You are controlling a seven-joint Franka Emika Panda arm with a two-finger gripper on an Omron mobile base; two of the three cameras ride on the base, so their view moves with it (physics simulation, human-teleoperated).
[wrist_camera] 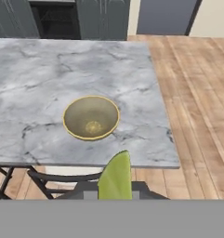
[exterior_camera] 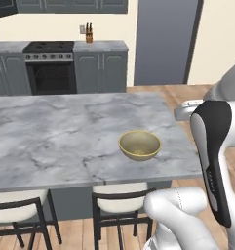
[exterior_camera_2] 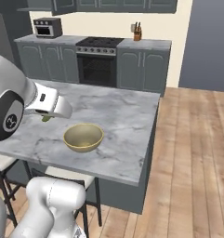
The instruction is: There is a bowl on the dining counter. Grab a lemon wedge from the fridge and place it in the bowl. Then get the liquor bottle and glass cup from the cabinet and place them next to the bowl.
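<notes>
Your pincer point(wrist_camera: 114, 193) is clamped narrow on a yellow-green lemon wedge point(wrist_camera: 115, 176), whose pointed tip rises between the fingertips in the hand view. From there you look down on the wide, shallow, dull yellow-olive round bowl point(wrist_camera: 91, 117), which sits upright and empty on the long grey marbled stone table point(wrist_camera: 39, 74), near its end and its near edge. In the right base view your white arm hangs above the table just left of the bowl point(exterior_camera_2: 83, 137), a sliver of the green wedge point(exterior_camera_2: 47, 119) peeking out beneath the hand, off to the bowl's side rather than over it. Dark-framed stools with pale seats point(exterior_camera: 120, 194) are tucked under the table's near side, and a black-fronted oven range point(exterior_camera: 50, 66) stands among grey base cabinets against the far wall.
</notes>
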